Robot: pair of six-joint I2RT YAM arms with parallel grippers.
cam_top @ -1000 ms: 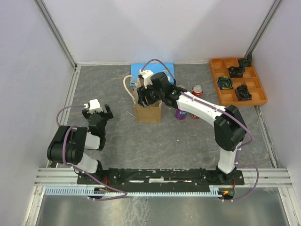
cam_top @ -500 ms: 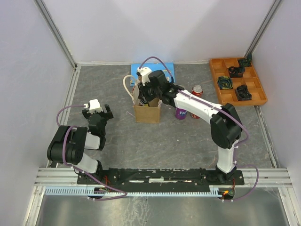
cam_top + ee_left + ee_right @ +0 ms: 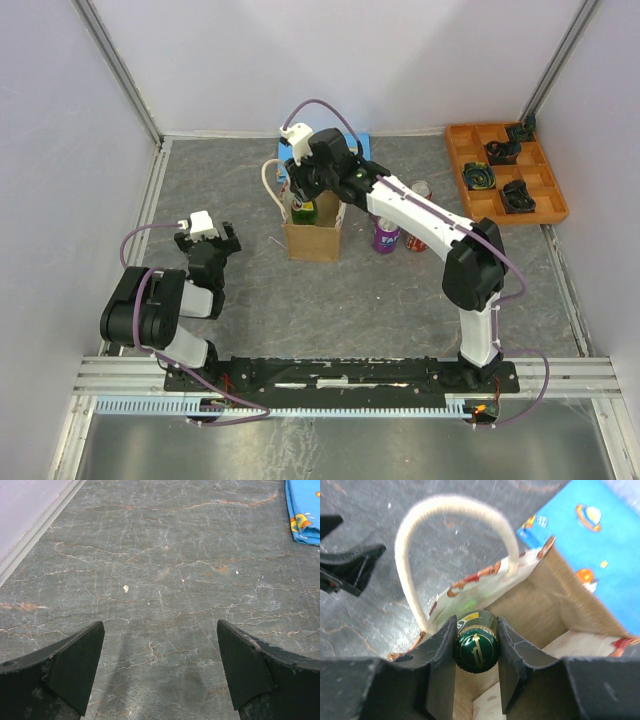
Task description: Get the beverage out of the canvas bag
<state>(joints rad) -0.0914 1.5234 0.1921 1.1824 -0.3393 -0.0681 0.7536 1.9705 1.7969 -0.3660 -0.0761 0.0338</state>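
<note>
Right gripper [image 3: 476, 626] clamped on green bottle [image 3: 476, 651] neck, in canvas bag [image 3: 315, 240] mouth
I see left gripper [image 3: 160, 625] spread wide, holding nothing, at bag's 8 o'clock

Toward the far middle of the grey table [image 3: 400, 300]: small tan canvas bag with rope handles [image 3: 316, 238], upright. Inside it, green glass bottle [image 3: 476, 647], neck between the fingers of the right gripper [image 3: 476, 630]. Just behind, flat blue printed board [image 3: 590, 540]. Right of the bag, purple drink can [image 3: 385, 236]; behind that, red drink can [image 3: 419, 189]. Far right corner: orange compartment tray [image 3: 466, 142]. Well left: left gripper [image 3: 205, 240].
</note>
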